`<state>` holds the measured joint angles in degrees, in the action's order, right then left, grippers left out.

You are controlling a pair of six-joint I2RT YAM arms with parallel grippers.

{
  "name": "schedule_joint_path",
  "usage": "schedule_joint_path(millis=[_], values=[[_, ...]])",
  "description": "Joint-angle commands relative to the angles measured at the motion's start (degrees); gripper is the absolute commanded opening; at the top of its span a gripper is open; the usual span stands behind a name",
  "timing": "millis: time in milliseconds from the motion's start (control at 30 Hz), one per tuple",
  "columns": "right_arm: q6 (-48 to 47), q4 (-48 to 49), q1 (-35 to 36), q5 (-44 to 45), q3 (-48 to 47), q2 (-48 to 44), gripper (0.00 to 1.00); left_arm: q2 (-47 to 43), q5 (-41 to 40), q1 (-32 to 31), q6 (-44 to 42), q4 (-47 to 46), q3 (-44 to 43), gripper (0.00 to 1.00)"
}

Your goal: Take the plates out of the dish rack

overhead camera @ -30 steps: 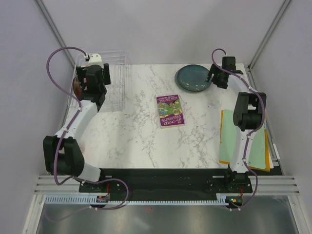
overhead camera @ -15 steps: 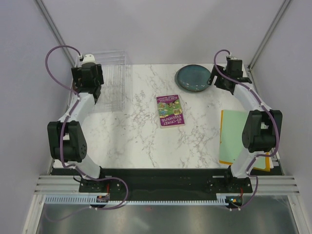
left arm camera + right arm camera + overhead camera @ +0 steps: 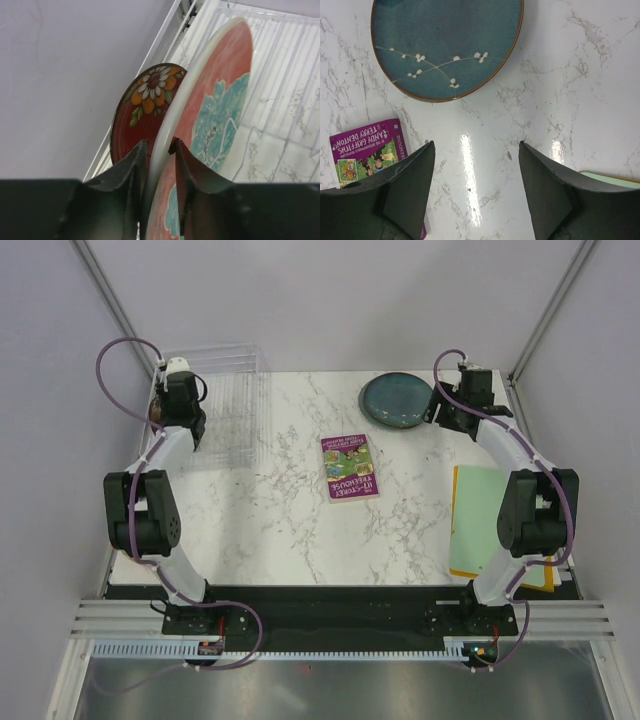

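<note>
The clear ribbed dish rack [image 3: 235,410] stands at the table's back left. In the left wrist view a red plate with a teal floral centre [image 3: 210,115] stands on edge in the rack [image 3: 295,75]. My left gripper [image 3: 159,147] is shut on its white rim. Behind it stands a dark red plate with an orange and white flower [image 3: 145,107]. A dark teal plate [image 3: 398,400] [image 3: 445,45] lies flat on the table at the back. My right gripper [image 3: 476,145] [image 3: 452,410] hovers open just beside it, nothing between its fingers.
A purple book [image 3: 349,467] [image 3: 367,152] lies near the table's middle. A green folder on a yellow one [image 3: 495,525] lies at the right edge. The booth's walls and frame posts stand close behind the rack and the teal plate.
My left gripper moved down into the rack and shut on the red plate's rim. My right arm rose and its jaws narrowed a little.
</note>
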<state>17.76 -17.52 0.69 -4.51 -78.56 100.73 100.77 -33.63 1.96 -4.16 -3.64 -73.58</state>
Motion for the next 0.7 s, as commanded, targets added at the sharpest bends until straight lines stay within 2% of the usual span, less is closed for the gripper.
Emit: schedule_joint_path(millis=[0,233,367,500,667], values=[[-0.53,1.79,0.63,-1.02,1.3,-3.34,0.73,-0.14,-2.93,0.06,-0.93,-4.1,-2.79,0.03],[-0.44,2.05,1.33,-0.67,2.98,-3.7,0.71,-0.31,-7.14,-0.11,-3.3,-4.1,-5.51,0.02],[-0.18,2.31,1.95,-0.32,3.59,-4.14,0.71,-0.4,-11.98,-1.25,-9.89,-8.74,-6.49,0.02],[0.08,2.31,2.47,0.12,4.03,-4.66,0.71,-2.5,-12.08,-1.34,-12.62,-9.81,-7.19,0.02],[0.0,2.31,2.65,0.56,4.56,-5.36,0.72,-6.55,-10.32,-4.67,-13.41,-9.98,-7.63,0.02]])
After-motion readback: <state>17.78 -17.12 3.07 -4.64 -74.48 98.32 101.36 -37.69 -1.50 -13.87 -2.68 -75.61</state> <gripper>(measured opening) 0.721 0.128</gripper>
